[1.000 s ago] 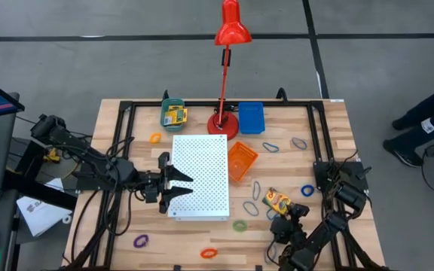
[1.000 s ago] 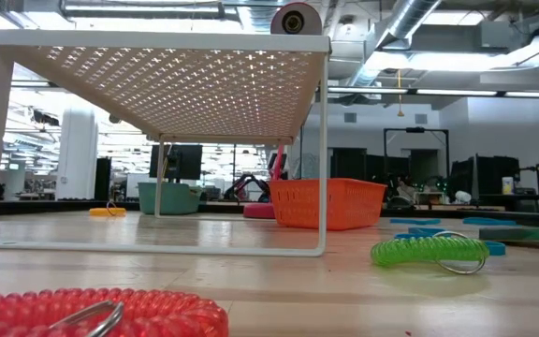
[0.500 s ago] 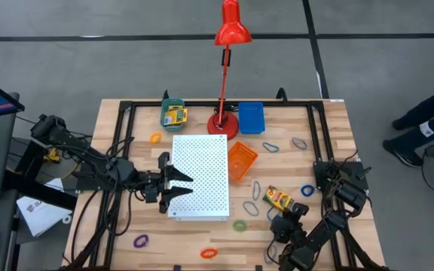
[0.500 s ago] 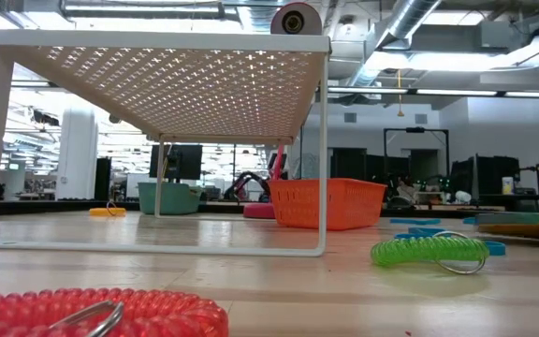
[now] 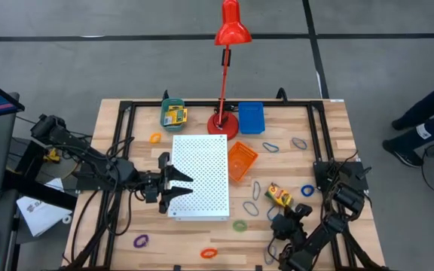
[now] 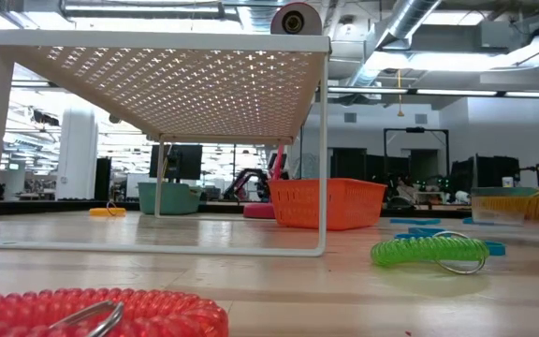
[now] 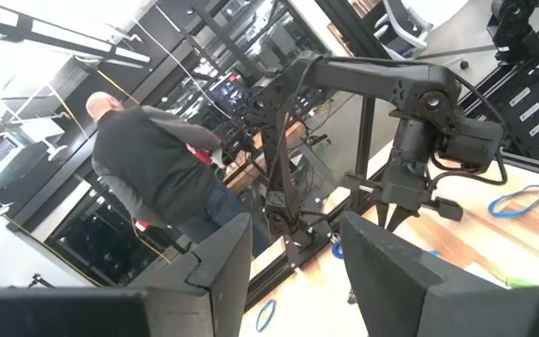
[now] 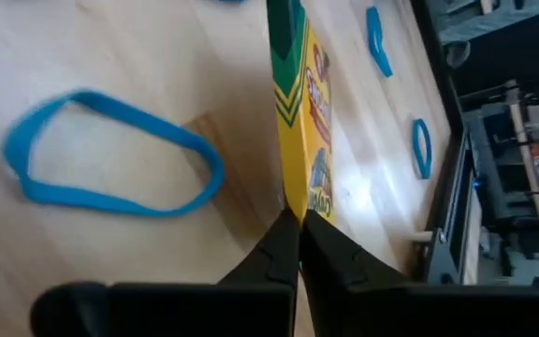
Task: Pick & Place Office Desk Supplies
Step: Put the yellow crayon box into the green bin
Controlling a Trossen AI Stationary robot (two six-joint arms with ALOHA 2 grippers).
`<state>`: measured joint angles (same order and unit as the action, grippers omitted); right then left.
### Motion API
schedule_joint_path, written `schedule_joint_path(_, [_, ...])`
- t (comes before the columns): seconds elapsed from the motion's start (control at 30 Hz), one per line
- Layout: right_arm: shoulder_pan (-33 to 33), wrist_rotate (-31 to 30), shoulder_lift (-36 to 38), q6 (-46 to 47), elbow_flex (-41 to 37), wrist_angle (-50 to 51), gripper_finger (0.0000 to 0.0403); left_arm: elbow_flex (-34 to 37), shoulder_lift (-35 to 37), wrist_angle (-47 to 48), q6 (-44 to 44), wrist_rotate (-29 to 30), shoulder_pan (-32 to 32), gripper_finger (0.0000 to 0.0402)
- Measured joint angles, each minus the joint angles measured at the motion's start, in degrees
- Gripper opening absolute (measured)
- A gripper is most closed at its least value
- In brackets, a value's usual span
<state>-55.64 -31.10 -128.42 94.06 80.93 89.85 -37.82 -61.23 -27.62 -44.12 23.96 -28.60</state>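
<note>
A flat yellow-and-green printed box (image 5: 279,196) sits near the table's right front, with my right gripper (image 5: 282,208) shut on it. The low view shows this box (image 6: 522,204) raised and tilted. A second such box (image 5: 175,115) lies in the teal bin (image 5: 164,105). Small loops lie scattered on the wood: blue (image 8: 110,154), green (image 5: 239,225), purple (image 5: 140,241) and orange (image 5: 155,138). My left gripper (image 5: 178,185) hangs open and level at the white perforated board's (image 5: 200,175) left edge, touching nothing. My right gripper pinches the box's near end (image 8: 298,195) between its two fingers (image 8: 271,251), one on each flat face. The fingers slant down from the table's near right side and lie along the box. The box stands on edge, tilted. Whether it is clear of the table, I cannot tell.
A red desk lamp (image 5: 224,75) stands at the back middle, between the teal bin and a blue bin (image 5: 251,117). An orange bin (image 5: 241,160) sits right of the board. Coiled green (image 6: 429,251) and red (image 6: 92,314) loops lie near the front edge.
My right gripper has shut on the box, which lay flat between its open fingers a second ago. It has then risen slightly and rolled. The box has tipped up from flat onto its edge and stands higher in the low view.
</note>
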Motion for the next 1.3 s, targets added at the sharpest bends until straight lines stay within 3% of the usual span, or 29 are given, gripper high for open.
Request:
schedule_joint_path(0.23, [1.0, -2.0, 0.0, -0.5, 4.5, 0.0, 0.0001, 0.0, 0.1, 1.2, -0.5, 8.3, 0.0, 0.0158])
schedule_joint_path(0.37, [2.6, -5.2, 1.7, -2.0, 7.1, 0.1, 0.0001, 0.0, 1.6, 1.9, -0.5, 9.5, 0.0, 0.0158])
schedule_joint_path(0.63, [5.5, -13.3, 12.8, -5.0, 7.5, 0.2, 0.0, 0.3, 7.9, 8.6, 1.6, 16.3, -0.8, 0.0158])
schedule_joint_path(0.83, [7.7, -23.1, 22.4, -11.2, 7.5, 0.1, 0.0, 3.2, 14.1, 9.7, 1.6, 19.1, 0.2, 0.0158])
schedule_joint_path(0.97, [10.3, -28.4, 29.0, -21.6, 7.5, -4.8, 0.0, 3.9, 16.6, 12.6, 1.6, 12.0, 1.5, 0.0162])
schedule_joint_path(1.07, [13.2, -28.8, 32.9, -37.1, 7.5, -16.1, 0.0, 3.9, 16.0, 12.7, 1.7, 6.3, 2.9, 0.0173])
schedule_joint_path(1.2, [16.9, -25.0, 35.2, -59.2, 7.5, -34.4, 0.0, 3.9, 12.5, 12.3, 2.1, 0.3, 5.0, 0.0199])
schedule_joint_path(1.3, [19.4, -20.0, 35.4, -68.0, 7.6, -40.8, 0.0, 3.9, 9.1, 8.8, 1.4, -3.3, 5.2, 0.0219])
